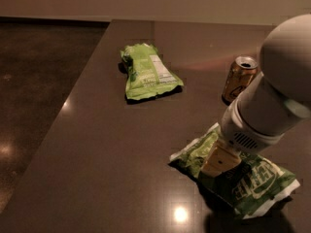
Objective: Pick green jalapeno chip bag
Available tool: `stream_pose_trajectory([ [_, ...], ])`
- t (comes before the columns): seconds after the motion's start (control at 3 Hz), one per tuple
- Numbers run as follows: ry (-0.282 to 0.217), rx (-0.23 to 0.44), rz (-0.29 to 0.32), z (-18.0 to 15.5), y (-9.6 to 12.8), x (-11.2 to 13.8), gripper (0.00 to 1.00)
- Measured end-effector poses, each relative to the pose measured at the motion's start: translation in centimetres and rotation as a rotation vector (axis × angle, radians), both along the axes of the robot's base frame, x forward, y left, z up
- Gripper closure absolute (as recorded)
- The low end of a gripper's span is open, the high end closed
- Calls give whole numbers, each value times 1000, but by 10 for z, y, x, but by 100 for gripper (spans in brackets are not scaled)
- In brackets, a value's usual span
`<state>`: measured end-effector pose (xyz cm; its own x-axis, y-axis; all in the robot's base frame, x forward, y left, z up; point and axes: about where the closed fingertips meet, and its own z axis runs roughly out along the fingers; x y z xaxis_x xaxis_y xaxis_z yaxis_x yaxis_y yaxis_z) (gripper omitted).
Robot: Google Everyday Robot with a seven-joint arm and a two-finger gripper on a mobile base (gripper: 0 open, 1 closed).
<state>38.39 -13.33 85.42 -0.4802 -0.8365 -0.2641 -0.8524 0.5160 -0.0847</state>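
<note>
The green jalapeno chip bag (252, 183) lies flat on the dark table at the lower right, darker green with white lettering and white edges. My gripper (214, 166) reaches down from the right on a thick white arm and sits right over the bag's left half, its cream-coloured fingers (219, 160) touching or just above the crinkled surface. The arm hides the middle of the bag.
A smaller lime-green bag (146, 72) with a white nutrition label lies at the table's back centre. An orange-brown drink can (238, 79) stands upright behind the arm. The table's left edge (73, 101) runs diagonally, with dark floor beyond it.
</note>
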Motion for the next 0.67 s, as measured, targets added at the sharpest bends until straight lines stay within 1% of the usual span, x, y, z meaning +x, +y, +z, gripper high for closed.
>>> stream_pose_trajectory([
  [0.33,-7,11,9,11,5,-3,64],
  [0.67,-36,43,84,45,22,-9,87],
])
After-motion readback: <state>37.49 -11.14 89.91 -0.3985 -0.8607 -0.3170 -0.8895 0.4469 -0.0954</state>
